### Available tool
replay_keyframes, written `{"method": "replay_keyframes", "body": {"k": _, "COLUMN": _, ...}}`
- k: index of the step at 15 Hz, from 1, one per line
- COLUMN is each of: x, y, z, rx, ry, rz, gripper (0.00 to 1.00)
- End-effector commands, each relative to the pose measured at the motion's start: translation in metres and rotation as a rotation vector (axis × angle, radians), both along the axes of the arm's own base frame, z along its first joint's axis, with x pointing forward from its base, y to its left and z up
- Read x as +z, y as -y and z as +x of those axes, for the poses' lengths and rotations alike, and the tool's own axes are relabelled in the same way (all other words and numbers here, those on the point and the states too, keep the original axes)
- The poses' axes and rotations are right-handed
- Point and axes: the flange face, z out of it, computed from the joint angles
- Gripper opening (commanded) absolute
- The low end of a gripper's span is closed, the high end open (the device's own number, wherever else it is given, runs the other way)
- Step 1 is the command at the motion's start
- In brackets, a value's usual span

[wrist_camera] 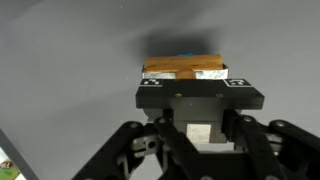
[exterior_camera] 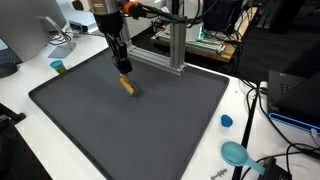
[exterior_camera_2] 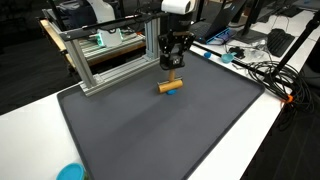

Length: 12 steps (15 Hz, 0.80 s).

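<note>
Wooden roller hangs in the claw low over the grey mat [exterior_camera: 130, 135], right at a blue lump of dough, over the mat's far part, just short of its back edge; the claw [exterior_camera: 123, 68] points straight down. Wrist view shows the wooden head out past the pads [wrist_camera: 212, 72], so the claw is clamped on the handle. The roller is close to the mat.

Step in hand, as I judge it: the grasp is made, the roller brought down to the blue dough. Next move prob. calls for pressing the roller on the dough, grip kept firm, since the hold is on the handle and the ends stick out; a tilt could let it swivel.

Room: the aluminium frame [exterior_camera_2: 110, 60] stands along the mat's back edge, near the claw, so little margin that way. Toward the mat's centre and front there's wide flat room. Off the mat on the white tabletop [exterior_camera: 15, 95] are a blue cap [exterior_camera: 226, 121] and cables [exterior_camera: 262, 100], well apart from the roller.
</note>
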Motion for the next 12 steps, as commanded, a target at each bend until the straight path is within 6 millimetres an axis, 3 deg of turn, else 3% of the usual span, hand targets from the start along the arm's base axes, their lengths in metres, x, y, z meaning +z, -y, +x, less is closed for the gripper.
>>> {"method": "replay_keyframes", "body": {"k": 1, "x": -0.020, "y": 0.001, "z": 0.001, "rx": 0.011, "ry": -0.021, "rz": 0.003, "gripper": 0.23}}
{"method": "replay_keyframes", "body": {"k": 4, "x": -0.027, "y": 0.003, "z": 0.002, "rx": 0.024, "ry": -0.011, "rz": 0.018, "gripper": 0.23}}
{"method": "replay_keyframes", "body": {"k": 7, "x": -0.022, "y": 0.005, "z": 0.005, "rx": 0.022, "ry": 0.029, "rz": 0.042, "gripper": 0.23}}
{"method": "replay_keyframes", "body": {"k": 8, "x": -0.004, "y": 0.003, "z": 0.002, "rx": 0.021, "ry": 0.013, "rz": 0.008, "gripper": 0.48}}
{"method": "replay_keyframes", "body": {"k": 12, "x": -0.005, "y": 0.005, "z": 0.003, "rx": 0.018, "ry": 0.019, "rz": 0.014, "gripper": 0.48}}
